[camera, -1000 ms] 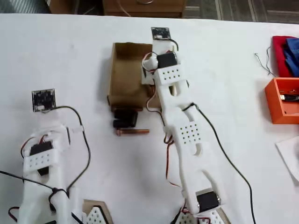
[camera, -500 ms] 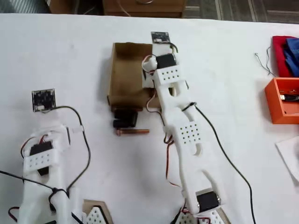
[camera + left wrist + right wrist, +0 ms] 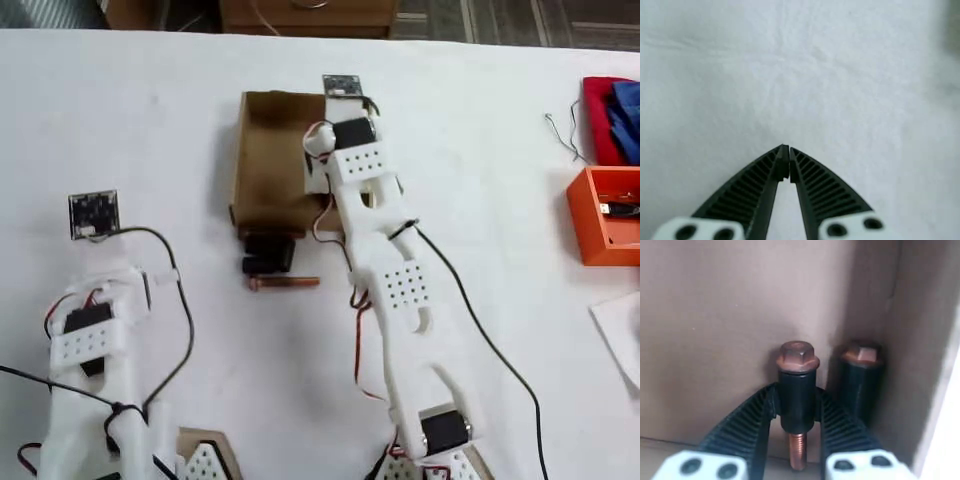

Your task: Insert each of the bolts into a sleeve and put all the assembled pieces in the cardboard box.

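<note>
In the right wrist view my right gripper is shut on an assembled piece, a black sleeve with a copper bolt through it, held upright inside the cardboard box. A second assembled piece stands in the box corner beside it. From above, the right arm stretches over the near right side of the cardboard box. A loose black sleeve and a copper bolt lie on the table just in front of the box. My left gripper is shut on nothing above bare white table.
The left arm sits at the near left of the table. An orange box, a red and blue cloth and a sheet of paper lie along the right edge. A thin wire trails there.
The right arm's wrist has drawn slightly back toward the near side over the box, still holding the piece. The left arm, loose sleeve and bolt have not moved.
</note>
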Available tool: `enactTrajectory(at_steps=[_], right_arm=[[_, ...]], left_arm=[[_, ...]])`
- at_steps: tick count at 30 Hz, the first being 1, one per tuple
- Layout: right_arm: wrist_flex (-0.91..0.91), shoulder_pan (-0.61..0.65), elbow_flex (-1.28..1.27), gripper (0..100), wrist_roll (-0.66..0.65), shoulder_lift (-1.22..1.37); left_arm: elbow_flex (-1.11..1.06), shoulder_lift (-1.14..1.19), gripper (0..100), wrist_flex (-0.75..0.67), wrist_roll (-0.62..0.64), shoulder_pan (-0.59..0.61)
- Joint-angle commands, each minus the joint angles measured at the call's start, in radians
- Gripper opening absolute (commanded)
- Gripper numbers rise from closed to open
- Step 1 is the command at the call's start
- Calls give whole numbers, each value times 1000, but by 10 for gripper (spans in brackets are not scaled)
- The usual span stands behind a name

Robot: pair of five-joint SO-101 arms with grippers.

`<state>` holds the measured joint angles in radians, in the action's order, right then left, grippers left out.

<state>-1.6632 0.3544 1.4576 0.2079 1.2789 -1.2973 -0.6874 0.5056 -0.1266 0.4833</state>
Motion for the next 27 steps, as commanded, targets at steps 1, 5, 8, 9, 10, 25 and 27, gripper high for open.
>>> enactTrajectory(at_steps=[1, 5, 8, 9, 10, 25, 27], right_arm=[[-7, -12, 6, 22, 8, 7], [-4, -12, 6, 22, 8, 21], [10, -12, 8, 22, 8, 21], [15, -12, 8, 22, 8, 21], [16, -12, 8, 23, 8, 21], [8, -10, 49, 161, 2, 12], [1, -10, 97, 161, 2, 12]], left_arm=[[4, -6, 34, -18, -11, -11], [4, -6, 34, -18, -11, -11], [4, -6, 34, -18, -11, -11], [4, -6, 34, -18, -11, -11], [4, -6, 34, -18, -11, -11], [4, -6, 34, -18, -11, -11], [4, -6, 34, -18, -11, -11]])
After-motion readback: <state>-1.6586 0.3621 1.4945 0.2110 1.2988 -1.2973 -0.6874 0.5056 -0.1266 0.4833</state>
